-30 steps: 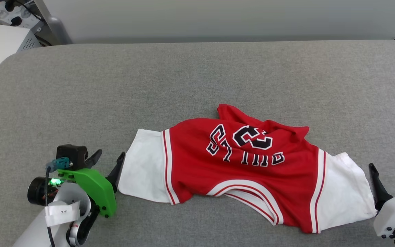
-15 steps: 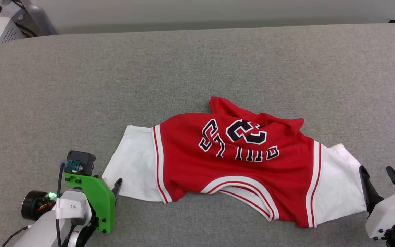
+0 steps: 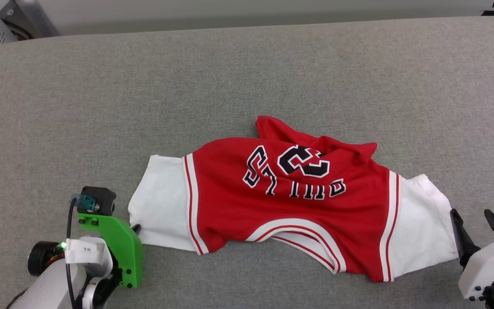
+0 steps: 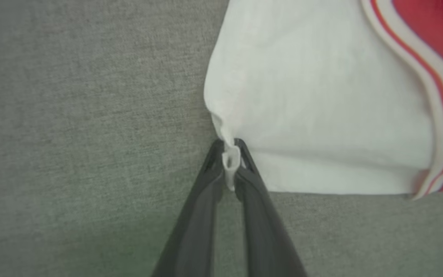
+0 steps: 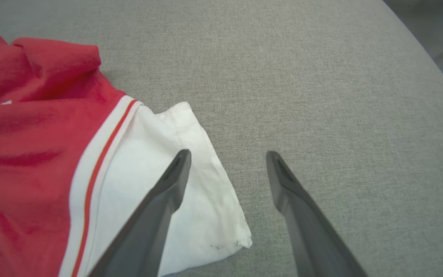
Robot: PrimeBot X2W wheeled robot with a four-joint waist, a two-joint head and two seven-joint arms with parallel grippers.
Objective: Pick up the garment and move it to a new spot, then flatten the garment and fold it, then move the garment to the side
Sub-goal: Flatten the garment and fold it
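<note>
Left gripper pinches a corner of the jersey's white sleeve, its 2 fingers pressed together on a fold of cloth. Right gripper stands spread, 1 finger over the other sleeve's hem, 1 over the bare gray surface. Between them the red body lies crumpled, print up.

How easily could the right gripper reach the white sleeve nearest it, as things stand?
Probably easily: the right gripper is open, one finger over the sleeve near its outer edge, the other over bare grey surface, with nothing between.
</note>
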